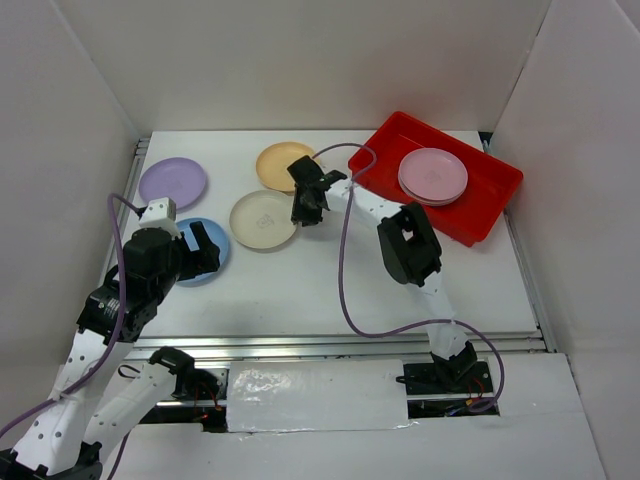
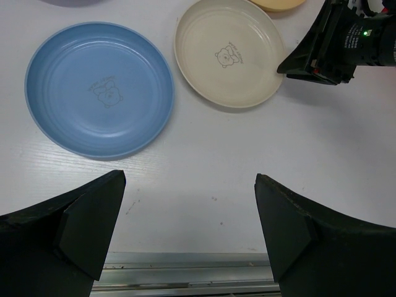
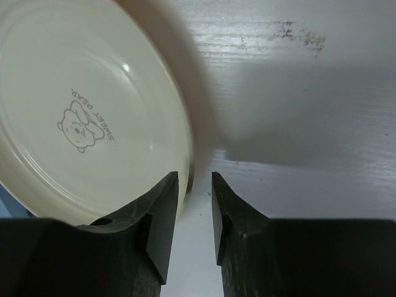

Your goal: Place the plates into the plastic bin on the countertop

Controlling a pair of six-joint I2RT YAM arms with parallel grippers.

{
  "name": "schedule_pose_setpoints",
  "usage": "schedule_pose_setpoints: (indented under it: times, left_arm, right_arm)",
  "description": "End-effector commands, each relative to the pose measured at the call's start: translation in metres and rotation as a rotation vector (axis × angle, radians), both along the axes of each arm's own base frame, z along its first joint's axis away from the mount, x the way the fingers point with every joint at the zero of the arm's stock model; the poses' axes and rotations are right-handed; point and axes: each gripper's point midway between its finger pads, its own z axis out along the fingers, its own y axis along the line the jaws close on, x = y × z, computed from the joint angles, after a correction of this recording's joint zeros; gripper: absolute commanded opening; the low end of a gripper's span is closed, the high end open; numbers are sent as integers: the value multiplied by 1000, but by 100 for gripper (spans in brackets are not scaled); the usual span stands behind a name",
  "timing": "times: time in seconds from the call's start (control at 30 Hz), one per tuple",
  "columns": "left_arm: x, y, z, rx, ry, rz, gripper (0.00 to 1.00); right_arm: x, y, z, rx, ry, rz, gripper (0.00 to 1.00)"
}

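Observation:
A cream plate (image 1: pixel 262 220) lies on the white countertop (image 1: pixel 330 285); it also shows in the left wrist view (image 2: pixel 229 52) and the right wrist view (image 3: pixel 80 111). My right gripper (image 1: pixel 308 212) (image 3: pixel 195 176) is at its right rim, jaws narrowly apart, one finger over the plate and one outside it. A light blue plate (image 1: pixel 220 258) (image 2: pixel 99 90) lies partly under my left gripper (image 1: pixel 203 245) (image 2: pixel 189 179), which is wide open and empty. A lilac plate (image 1: pixel 172 182) and a yellow-orange plate (image 1: pixel 280 163) lie further back. The red bin (image 1: pixel 480 205) holds a stack of pink plates (image 1: pixel 433 175).
White walls enclose the countertop on the left, back and right. A metal rail (image 1: pixel 330 345) (image 2: pixel 185 263) runs along the front edge. The right arm's purple cable (image 1: pixel 345 270) loops over the table's middle. The right gripper's body (image 2: pixel 331 43) shows in the left wrist view.

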Motion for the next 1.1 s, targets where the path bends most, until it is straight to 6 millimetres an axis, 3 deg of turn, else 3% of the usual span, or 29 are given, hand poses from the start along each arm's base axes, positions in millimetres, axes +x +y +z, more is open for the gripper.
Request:
schedule_pose_setpoints:
  times: [0.0, 0.23, 0.27, 0.33, 0.37, 0.43, 0.53, 0.57, 0.63, 0.67, 0.73, 0.77, 0.8, 0.87, 0.9, 1.0, 1.03, 1.07]
  left_arm:
    - [4, -1, 10, -10, -45, -3, 99]
    - [4, -1, 9, -8, -40, -4, 99]
    - [4, -1, 9, -7, -41, -4, 99]
    - [4, -1, 10, -11, -45, -2, 99]
    - [3, 0, 10, -11, -45, -1, 99]
    - [3, -1, 10, -11, -46, -3, 99]
    - [4, -1, 9, -9, -40, -6, 99]
    - [5, -1, 9, -9, -39, -4, 99]
    - [4, -2, 8, -9, -37, -8, 99]
    - [4, -2, 10, -11, -44, -8, 99]
    - [4, -1, 10, -10, -43, -3, 99]
    - [3, 0, 11, -8, -47, 2, 99]
    - [3, 0, 11, -11, -50, 2, 99]
    - [3, 0, 12, -13, -51, -1, 99]
    - [3, 0, 12, -12, -53, 3, 99]
    - [3, 0, 12, -12, -53, 2, 99]
    - [3, 0, 13, -14, -55, -3, 99]
    - [2, 0, 12, -14, -55, -3, 99]
  right_arm:
    - [-9, 13, 15, 39, -22, 50, 35]
    - [-11, 7, 15, 46, -21, 42, 34]
    - [-13, 6, 9, 39, -3, 46, 30]
    - [-13, 8, 9, 43, 2, 50, 7]
    - [-15, 6, 12, 36, 2, 44, 0]
    - [-22, 0, 10, 26, 6, 39, 0]
    - [-34, -11, 34, 47, -36, 31, 0]
    - [-36, -13, 60, 79, -85, 27, 0]
    - [-46, -27, 67, 72, -95, 20, 0]
    - [-44, -37, 94, 97, -142, 8, 0]
    - [-45, -55, 105, 117, -147, -7, 0]
    - [-43, -66, 126, 144, -182, -22, 0]
    - [-32, -91, 131, 146, -190, -72, 0]
    - [-24, -122, 151, 155, -222, -123, 0]
    - [-12, -156, 154, 147, -233, -199, 0]
    - [5, -208, 164, 164, -249, -303, 0]
    - [15, -245, 156, 148, -224, -383, 0]
    - [21, -265, 157, 144, -220, -430, 0]
